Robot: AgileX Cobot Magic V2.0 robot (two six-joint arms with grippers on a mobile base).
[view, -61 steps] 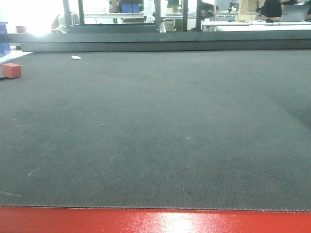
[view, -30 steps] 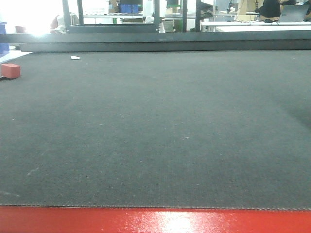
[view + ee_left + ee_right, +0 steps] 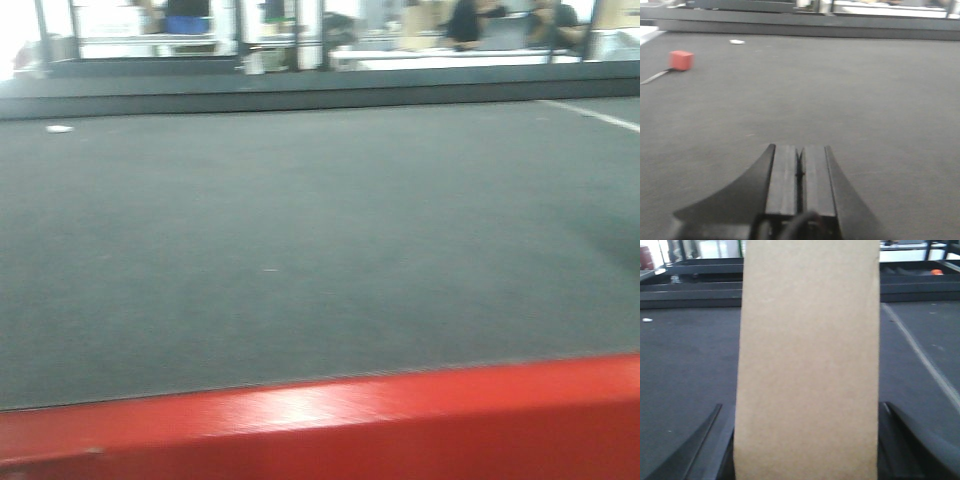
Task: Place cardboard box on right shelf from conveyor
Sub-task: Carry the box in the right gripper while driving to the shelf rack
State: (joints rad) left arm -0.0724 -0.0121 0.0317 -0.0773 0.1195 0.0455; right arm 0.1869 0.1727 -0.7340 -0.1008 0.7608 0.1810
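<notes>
The plain tan cardboard box (image 3: pixel 807 340) fills the middle of the right wrist view, standing upright between the dark fingers (image 3: pixel 705 440) of my right gripper (image 3: pixel 801 407), which is shut on its two sides. It hangs above the dark-grey conveyor (image 3: pixel 685 365). My left gripper (image 3: pixel 800 150) is shut with nothing in it, its pads pressed together low over the belt (image 3: pixel 865 100). The blurred front view shows the belt (image 3: pixel 300 230) and its glossy red front edge (image 3: pixel 320 420), but neither gripper. The right shelf is out of view.
A small red block (image 3: pixel 681 60) lies far left on the belt, with a white scrap (image 3: pixel 736 42) beyond it. A white line (image 3: pixel 920 355) runs along the belt's right side. A dark rail (image 3: pixel 300 90) borders the far edge, with benches and people behind.
The front view has swung to the right and blurred. The red block has left its frame, the white scrap has shifted left, and the red edge now looks taller and slanted.
</notes>
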